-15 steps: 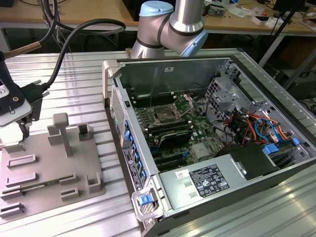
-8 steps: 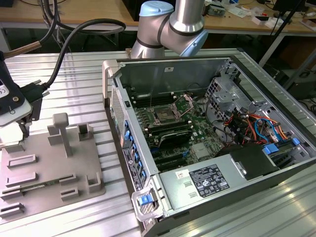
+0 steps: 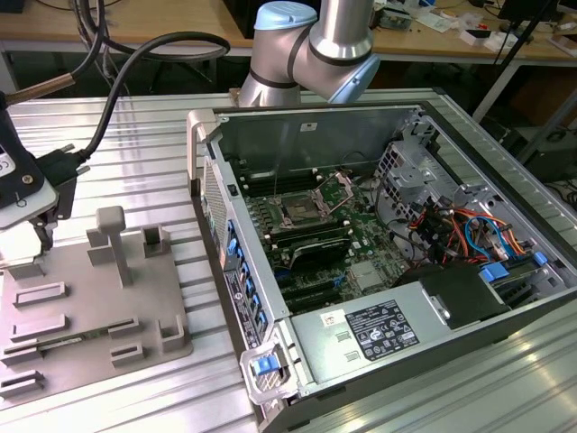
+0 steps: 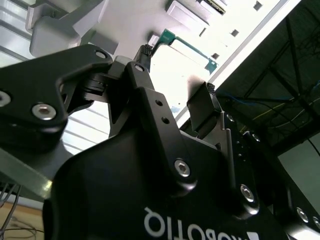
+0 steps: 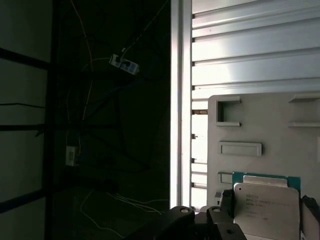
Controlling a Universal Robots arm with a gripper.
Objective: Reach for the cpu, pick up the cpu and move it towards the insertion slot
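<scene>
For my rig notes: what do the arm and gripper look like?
The arm has silvery tubes and pale blue joint caps. The gripper is black, with angular links, silver bolts and white lettering. A thick black cable leads to it.

The cpu (image 5: 267, 207) runs off frame

Pincer (image 4: 177, 70) points downward, jaws parted (arm (image 3: 306, 45) stretched sideways).
</scene>
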